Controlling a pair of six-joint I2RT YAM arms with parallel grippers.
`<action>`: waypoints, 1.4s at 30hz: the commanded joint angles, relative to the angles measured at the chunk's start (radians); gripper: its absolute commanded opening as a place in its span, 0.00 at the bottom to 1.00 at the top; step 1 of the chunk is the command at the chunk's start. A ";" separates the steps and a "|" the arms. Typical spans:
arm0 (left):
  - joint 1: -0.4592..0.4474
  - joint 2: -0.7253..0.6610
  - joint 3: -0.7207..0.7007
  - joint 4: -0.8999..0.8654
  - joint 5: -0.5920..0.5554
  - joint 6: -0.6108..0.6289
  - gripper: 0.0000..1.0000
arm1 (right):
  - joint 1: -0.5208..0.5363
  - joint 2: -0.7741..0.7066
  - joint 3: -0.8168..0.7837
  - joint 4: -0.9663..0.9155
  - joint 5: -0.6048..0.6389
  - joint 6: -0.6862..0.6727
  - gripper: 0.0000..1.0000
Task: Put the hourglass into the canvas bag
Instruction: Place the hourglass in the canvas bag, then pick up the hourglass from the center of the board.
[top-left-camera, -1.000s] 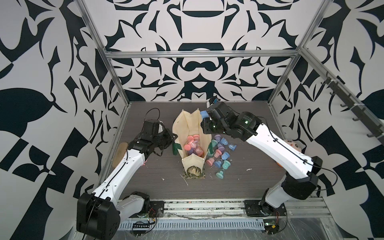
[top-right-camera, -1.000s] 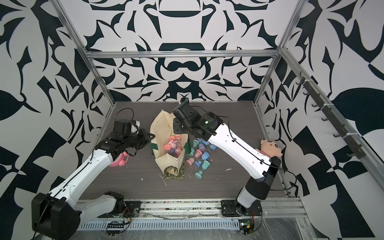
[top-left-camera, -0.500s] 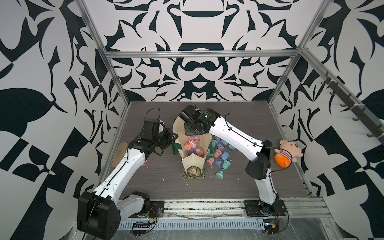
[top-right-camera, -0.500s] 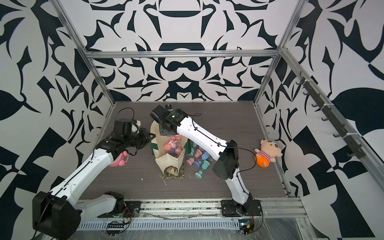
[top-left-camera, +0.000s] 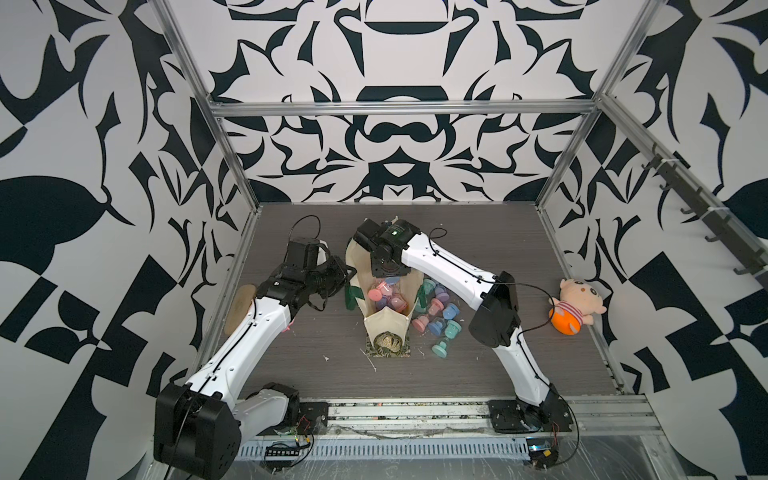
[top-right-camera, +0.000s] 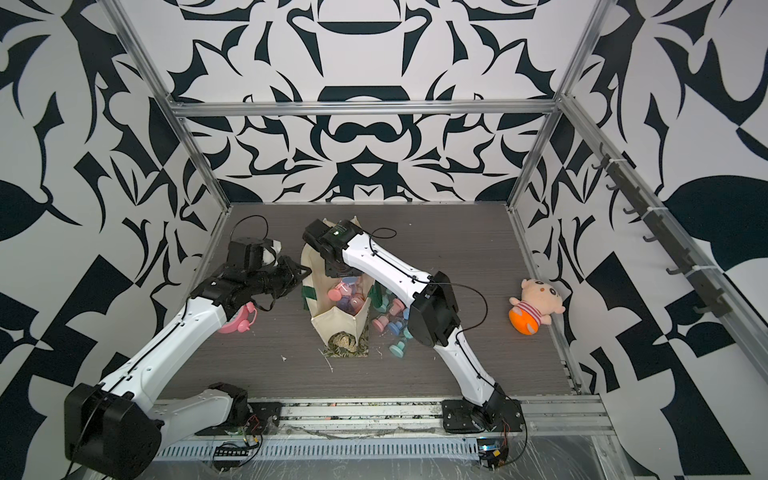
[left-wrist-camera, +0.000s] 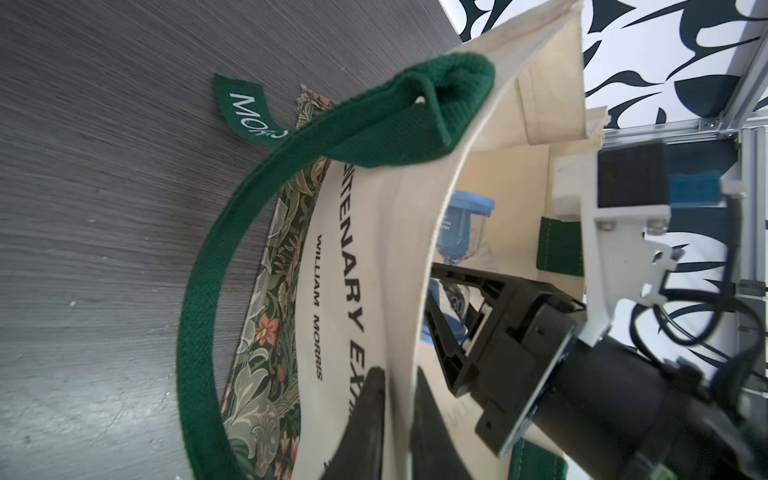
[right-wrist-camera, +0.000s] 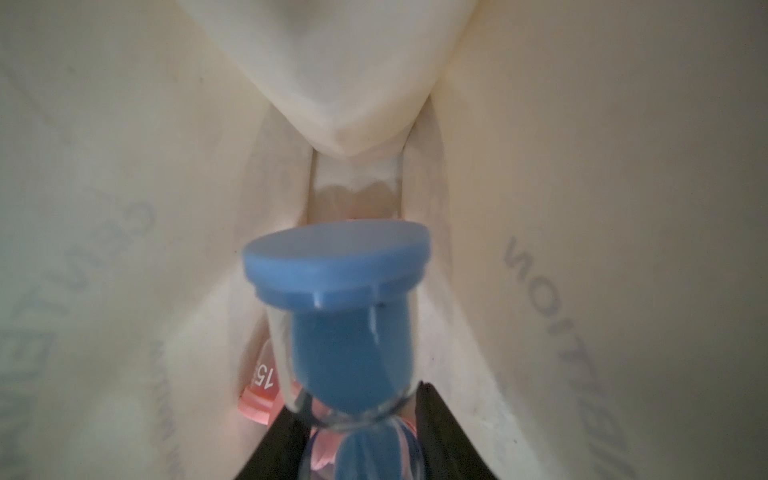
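Note:
The canvas bag lies in mid-table, its mouth facing up. My left gripper is shut on the bag's left wall and holds the mouth apart. My right gripper reaches inside the bag. A blue hourglass sits between its fingers, which stand slightly apart with a gap at the waist. Several pastel hourglasses lie deeper in the bag, one of them pink.
Several loose hourglasses lie right of the bag under the right arm. A plush doll rests at the right wall. A pink object and a tan disc sit by the left arm. The green handle loops over the table.
My right arm swung left from above the loose hourglasses to the bag's mouth and reached in with the blue hourglass; its fingers have parted a little. The left arm stayed put.

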 joint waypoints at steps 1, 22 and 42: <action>0.004 -0.002 0.011 0.013 0.002 0.018 0.19 | 0.011 -0.073 0.009 0.020 0.008 -0.001 0.57; 0.004 -0.038 0.011 -0.020 -0.023 0.018 0.18 | 0.119 -0.505 -0.254 0.245 0.180 -0.158 0.68; 0.004 -0.036 0.009 -0.015 -0.024 0.009 0.17 | -0.510 -0.803 -1.074 0.503 -0.352 -0.272 0.68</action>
